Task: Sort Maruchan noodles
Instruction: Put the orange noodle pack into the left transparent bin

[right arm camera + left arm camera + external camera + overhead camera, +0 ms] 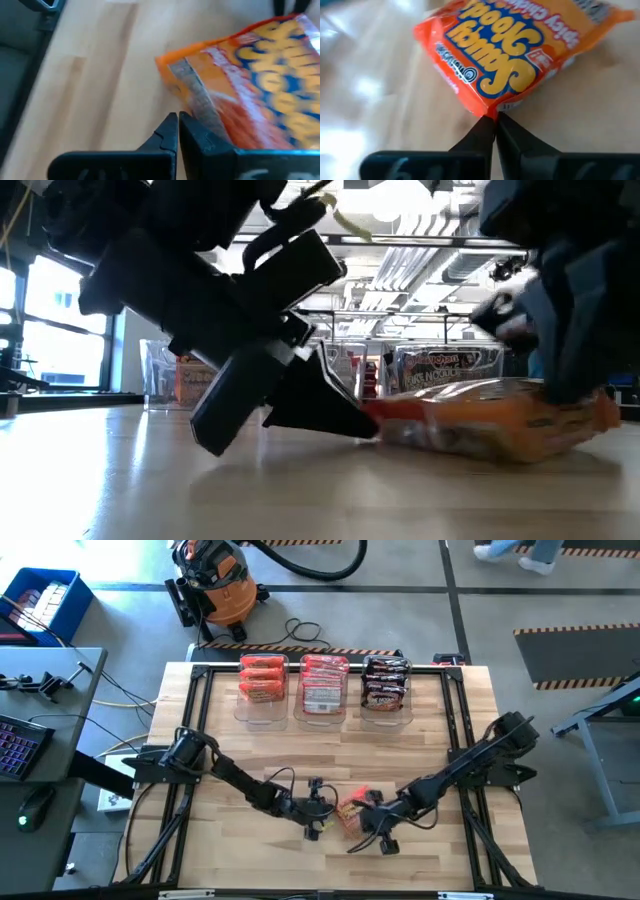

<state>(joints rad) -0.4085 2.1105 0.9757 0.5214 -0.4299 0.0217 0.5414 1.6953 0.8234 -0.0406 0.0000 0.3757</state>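
Now orange noodle packet (520,55) is pinched at thin corner seam by left gripper (494,131), low on table (220,840) near front middle. Right gripper (178,131) is pressed together, holds nothing, beside packet. Packet may slip out when lifted; grip is tiny. Three clear bins at back: orange packets (261,680), red-and-white packets (324,683), dark packets (386,681).

2 dark, jointed arms, black cables looping near the wrists. Left end effector (494,131): 2 black tapered fingers. Right end effector (178,131): same.
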